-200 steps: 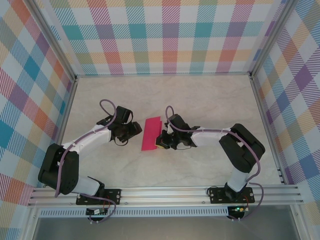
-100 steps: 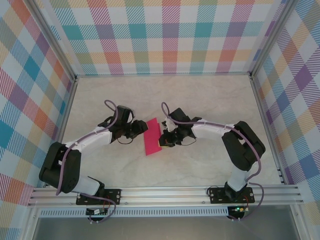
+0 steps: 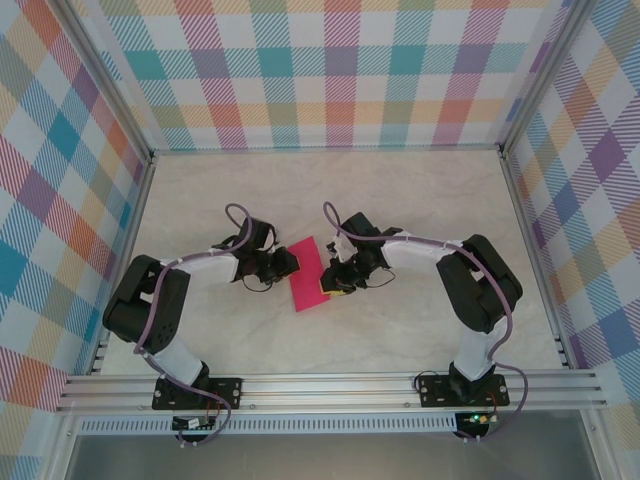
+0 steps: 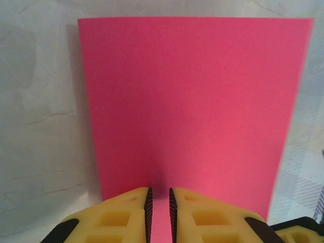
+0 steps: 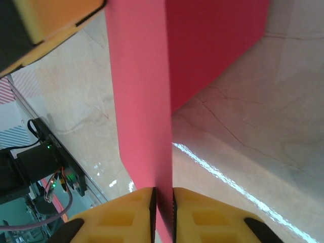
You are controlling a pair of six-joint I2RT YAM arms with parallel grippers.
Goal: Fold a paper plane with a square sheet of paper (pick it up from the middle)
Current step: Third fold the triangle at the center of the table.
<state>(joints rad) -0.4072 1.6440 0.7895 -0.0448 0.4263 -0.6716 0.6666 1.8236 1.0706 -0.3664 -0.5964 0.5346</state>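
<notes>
The square sheet of paper point(image 3: 308, 274) is bright pink and folded into a narrow rectangle on the marble table, between the two arms. My left gripper point(image 3: 289, 266) is at its left edge. In the left wrist view the paper point(image 4: 192, 101) spreads out ahead, and my left gripper point(image 4: 159, 190) stands open by a narrow slit with pink showing through it. My right gripper point(image 3: 326, 283) is at the sheet's right edge. There a raised flap of the paper point(image 5: 142, 101) runs between the yellow fingers point(image 5: 126, 212) of my right gripper point(image 5: 163, 190), whose jaws stand slightly apart.
The table point(image 3: 420, 210) is walled by checked panels on three sides point(image 3: 340, 80). An aluminium rail point(image 3: 330, 385) carrying both arm bases runs along the near edge. The right wrist view catches a cable and circuit board point(image 5: 50, 177) at the table's edge.
My left arm has reached right to the sheet's left edge and its jaws have narrowed. The right jaws have eased slightly apart. The sheet has swung a little on the table.
</notes>
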